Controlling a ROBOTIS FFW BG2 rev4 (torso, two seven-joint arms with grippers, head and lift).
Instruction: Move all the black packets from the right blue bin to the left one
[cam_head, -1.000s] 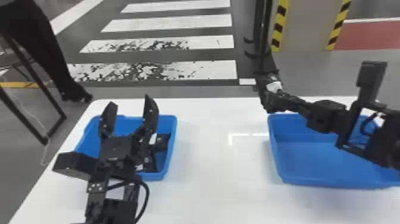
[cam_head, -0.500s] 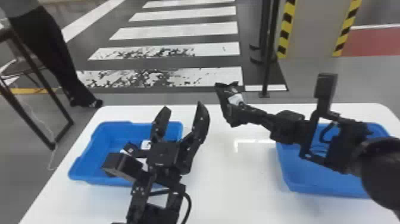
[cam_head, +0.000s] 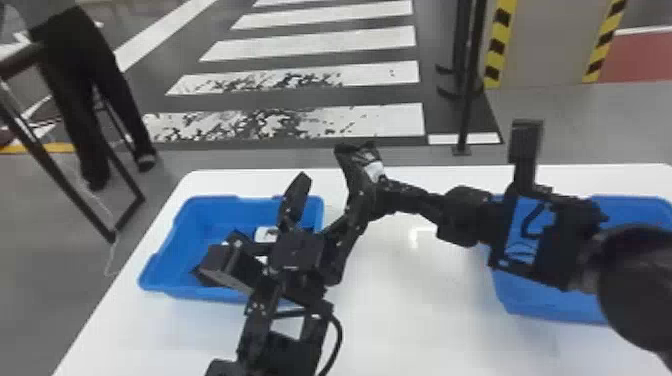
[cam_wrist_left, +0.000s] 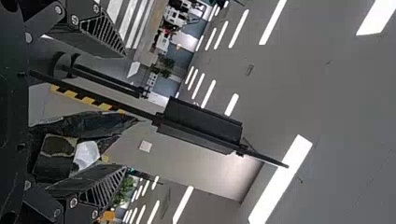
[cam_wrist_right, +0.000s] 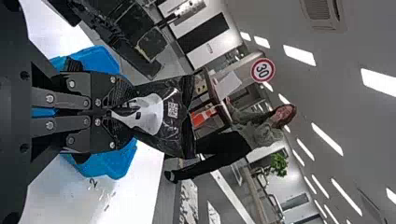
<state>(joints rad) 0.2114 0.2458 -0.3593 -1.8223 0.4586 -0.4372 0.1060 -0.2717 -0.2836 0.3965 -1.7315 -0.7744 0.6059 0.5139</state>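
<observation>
Black packet (cam_wrist_right: 173, 119), pinched in the right gripper's (cam_wrist_right: 114, 112) closed fingers, has swung across the desk (cam_head: 410, 320) towards the left gripper (cam_wrist_left: 125, 112), gaping and empty, so a handover bound for the left bin (cam_head: 197, 225) looks likely.

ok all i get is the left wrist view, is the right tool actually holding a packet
Observer: Yes, the right wrist view shows the right tool shut on a black packet.
Operator: good, and can you see all of the right bin
Observer: No, in the head view the right arm crosses in front of much of the right bin, so I can't tell if any packets lie behind it.
</observation>
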